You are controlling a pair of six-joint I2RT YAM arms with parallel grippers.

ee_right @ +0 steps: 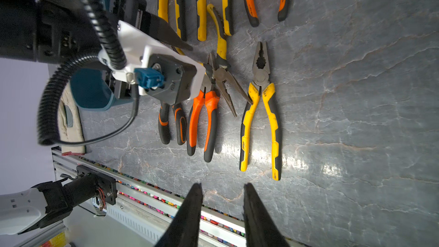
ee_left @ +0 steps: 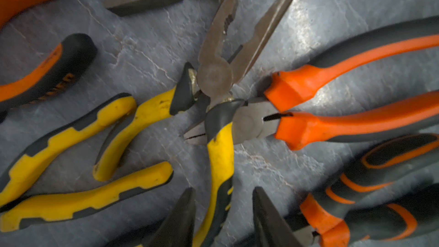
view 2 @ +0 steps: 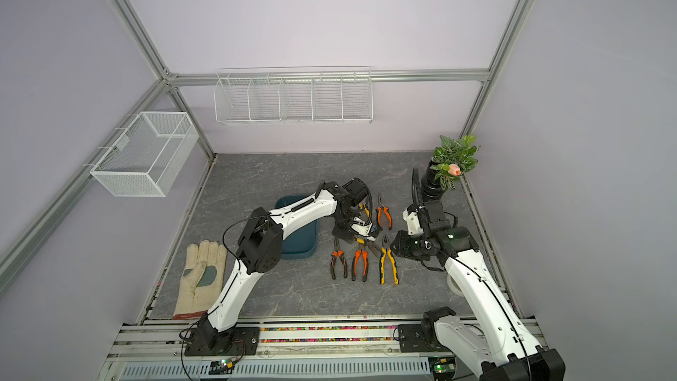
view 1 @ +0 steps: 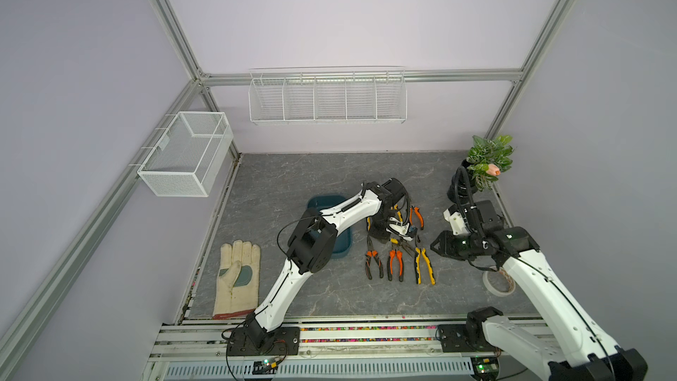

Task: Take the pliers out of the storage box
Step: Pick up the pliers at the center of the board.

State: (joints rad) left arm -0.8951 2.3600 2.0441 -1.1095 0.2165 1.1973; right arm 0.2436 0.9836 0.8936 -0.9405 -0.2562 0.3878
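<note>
1. Grey marble-patterned surface (view 1: 293, 185) carries all seven dark-jawed pliers (ee_right: 204, 119), four with yellow-and-black handles and three with orange-and-black. They lie just beside the dark teal plastic storage box (view 2: 300, 240), outside it.
2. Left claw (ee_left: 222, 193) hangs low over the cluster, its black fingers spread to either side of one yellow handle of the long needle-nosed pliers (ee_left: 215, 77). Whether they touch that handle cannot be told.
3. Those needle-nosed pliers lie with jaws parted, crossing the head of an orange-handled pair (ee_left: 254, 122).
4. Right claw (ee_right: 222, 185) is spread with nothing between its fingers, over bare surface, apart from the nearest yellow-handled combination pliers (ee_right: 260, 77).
5. Orange lettering runs along one orange-and-black handle (ee_left: 57, 81), too blurred to read.
6. Cream work glove with a grey-green palm patch (view 1: 238, 276) lies on the box's other side.
</note>
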